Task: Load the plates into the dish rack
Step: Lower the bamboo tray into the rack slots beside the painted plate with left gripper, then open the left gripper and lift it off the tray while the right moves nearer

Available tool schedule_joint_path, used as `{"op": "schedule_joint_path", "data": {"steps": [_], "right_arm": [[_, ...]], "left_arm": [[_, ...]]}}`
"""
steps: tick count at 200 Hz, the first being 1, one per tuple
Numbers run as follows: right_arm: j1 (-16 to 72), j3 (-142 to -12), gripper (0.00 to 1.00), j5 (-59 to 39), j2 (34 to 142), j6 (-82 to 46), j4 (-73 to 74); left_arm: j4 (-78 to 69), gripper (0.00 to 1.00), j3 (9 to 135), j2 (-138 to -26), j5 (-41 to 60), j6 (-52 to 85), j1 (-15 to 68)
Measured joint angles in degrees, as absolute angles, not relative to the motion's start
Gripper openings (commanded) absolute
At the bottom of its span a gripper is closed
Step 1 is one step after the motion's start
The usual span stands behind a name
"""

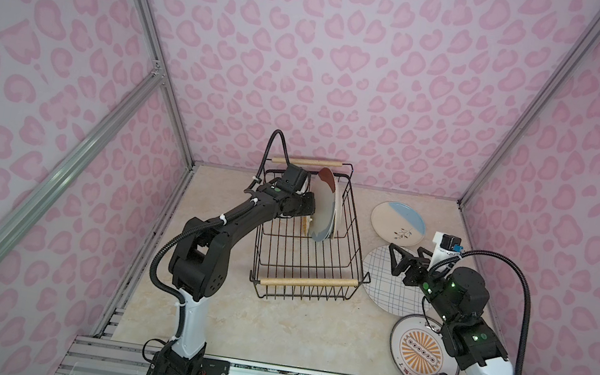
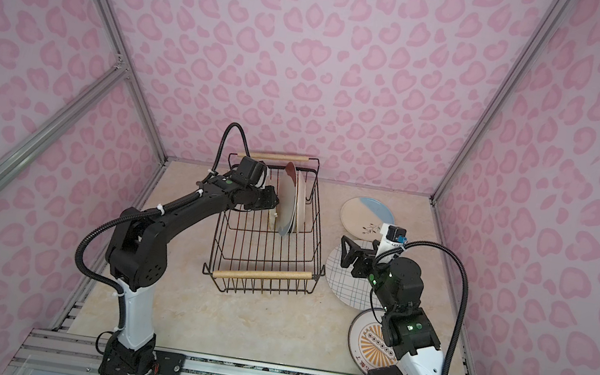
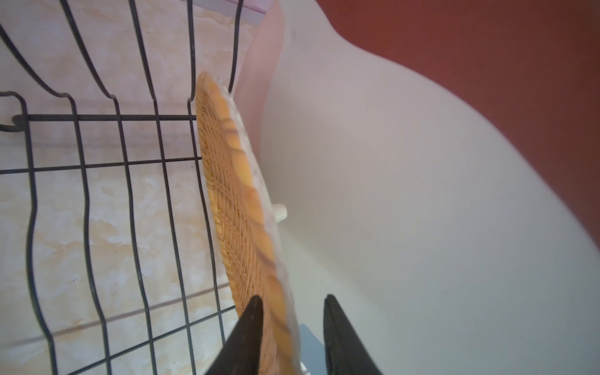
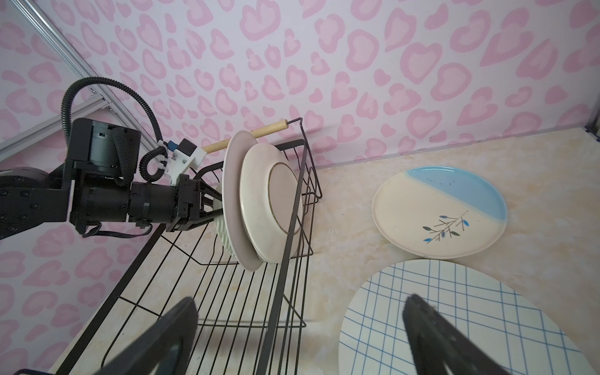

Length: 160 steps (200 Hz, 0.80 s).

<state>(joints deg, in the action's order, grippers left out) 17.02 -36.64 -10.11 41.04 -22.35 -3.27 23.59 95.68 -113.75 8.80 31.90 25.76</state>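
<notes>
Left wrist: left fingers (image 3: 246,334) parted astride woven plate (image 3: 233,201), colour-blocked plate (image 3: 389,194) just beside; right fingers (image 4: 431,334) spread.

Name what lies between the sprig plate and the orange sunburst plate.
The blue-gridded plate, shown in both top views between the sprig plate and sunburst plate, with the open right gripper partly over it.
</notes>
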Motion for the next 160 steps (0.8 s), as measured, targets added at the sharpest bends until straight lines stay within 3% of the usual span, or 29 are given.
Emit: {"op": "schedule_joint_path", "data": {"steps": [55, 160], "right_arm": [[16.9, -36.6, 0.98, -10.1, 40.8, -22.3, -3.2], [16.8, -36.6, 0.98, -10.5, 41.0, -22.3, -3.2]], "left_arm": [[24.1, 0.45, 97.4, -113.8, 8.9, 31.9, 26.4], [24.1, 0.45, 98.2, -113.8, 9.7, 33.0, 27.1]]}}
